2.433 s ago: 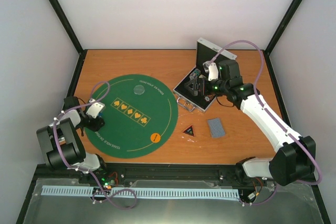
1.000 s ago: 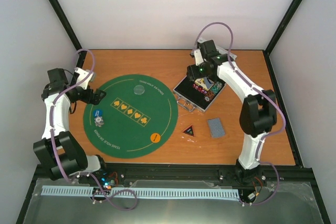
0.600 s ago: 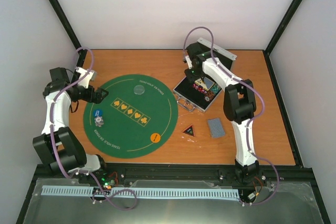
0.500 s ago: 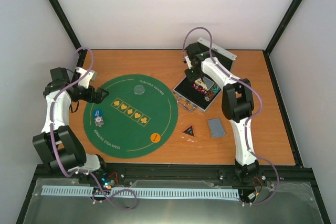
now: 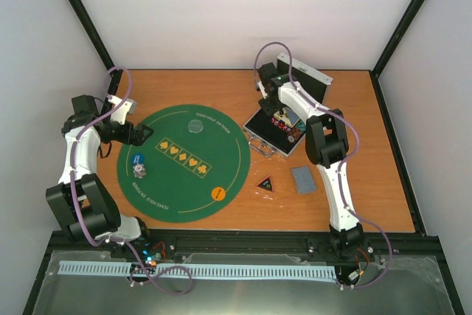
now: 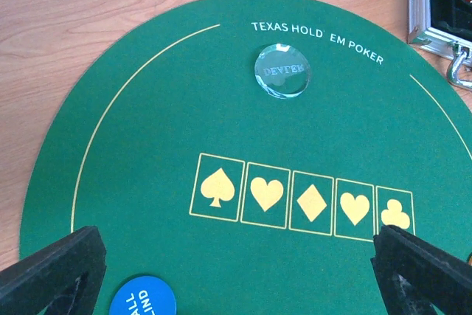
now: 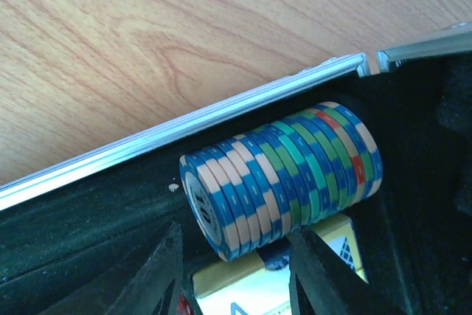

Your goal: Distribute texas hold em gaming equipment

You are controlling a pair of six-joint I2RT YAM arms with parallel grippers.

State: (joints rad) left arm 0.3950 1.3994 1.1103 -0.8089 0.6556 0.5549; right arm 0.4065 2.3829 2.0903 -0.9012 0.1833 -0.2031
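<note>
A row of striped-edge poker chips (image 7: pixel 280 175), blue then green, lies on edge in the open silver case (image 5: pixel 258 142). My right gripper (image 7: pixel 236 230) reaches down into the case (image 7: pixel 184 134), its jaws closed in on the several blue chips at the row's near end. On the green mat (image 5: pixel 184 182) lie a blue chip (image 5: pixel 136 158), a pile of whitish chips, the clear disc (image 5: pixel 195 126) and the orange disc (image 5: pixel 217 193). My left gripper (image 6: pixel 236 278) hangs open and empty over the mat's left side. The black triangular marker (image 5: pixel 265 182) and playing cards (image 5: pixel 303 179) lie on the wood.
The case's lid (image 5: pixel 302 75) stands up behind the right gripper (image 5: pixel 274 108). A yellow box (image 7: pixel 273 278) lies in the case under the chip row. The case's corner and latch (image 6: pixel 453 42) border the mat's right edge. Black frame posts stand at the table's corners.
My right gripper has shifted toward the case's far left corner and its jaws have narrowed round the blue chips. The right elbow folded inward. The left arm rose and its gripper opened.
</note>
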